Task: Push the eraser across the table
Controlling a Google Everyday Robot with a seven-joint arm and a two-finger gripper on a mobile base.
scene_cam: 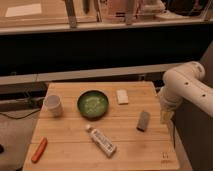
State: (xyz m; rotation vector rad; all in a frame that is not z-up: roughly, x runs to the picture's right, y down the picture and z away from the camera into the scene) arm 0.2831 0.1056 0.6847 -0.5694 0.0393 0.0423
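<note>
Eraser [143, 121], where have you got it?

– On the right-hand part of the table [70, 150]. It's the dark grey block, lying flat near the right edge. I take that for it, not the white block [121, 96] further back.

– And the gripper [166, 116]?

– It hangs off the table's right side, just beside the eraser but apart from it. Whether it's open or closed, I can't tell from here.

– So which step are we on?

– The approach, I'd say. There's no contact, so no push has begun.

– What does the next move want?

– I'd bring the gripper down to the eraser's height, square against its right face, then sweep left. The path needs care. The bowl [93, 104] sits up-left and the tube [101, 140] down-left, with a gap between them. I'd aim through that gap and keep the contact centred, or the block may spin off sideways.
</note>
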